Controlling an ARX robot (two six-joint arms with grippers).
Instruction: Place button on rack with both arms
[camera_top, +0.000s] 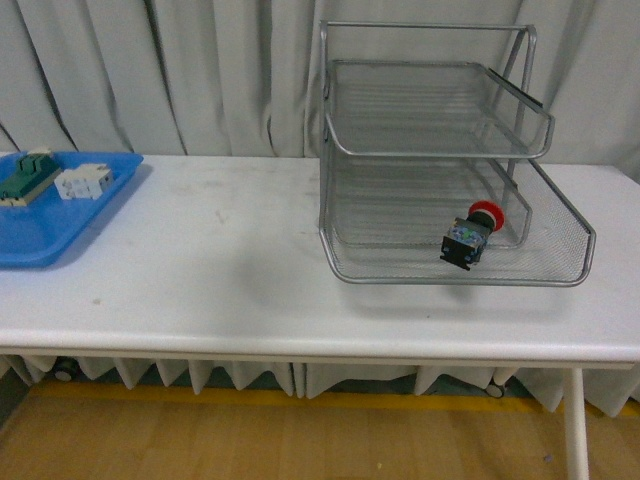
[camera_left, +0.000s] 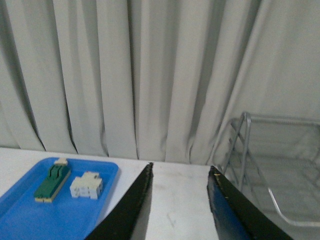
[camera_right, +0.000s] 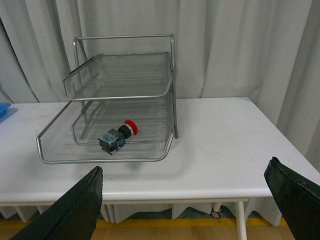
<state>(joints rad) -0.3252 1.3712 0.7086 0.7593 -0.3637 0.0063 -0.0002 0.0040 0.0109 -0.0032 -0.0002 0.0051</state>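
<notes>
The button (camera_top: 470, 235) with its red cap and dark body lies on its side in the lowest tier of the silver wire rack (camera_top: 560, 215) on the white table. The right wrist view shows the same button (camera_right: 118, 137) in the rack (camera_right: 50, 145), well beyond my right gripper (camera_right: 185, 182), which is open and empty short of the table's near edge. My left gripper (camera_left: 181, 172) is open with nothing between its fingers, held back, facing the space between the blue tray and the rack (camera_left: 245, 150). Neither arm appears in the front view.
A flat blue tray (camera_top: 45, 245) at the table's left end holds a green-and-cream switch block (camera_top: 25, 176) and a white block (camera_top: 82, 183). Grey curtains hang behind the table. The table's front edge (camera_top: 320, 350) runs across the front view.
</notes>
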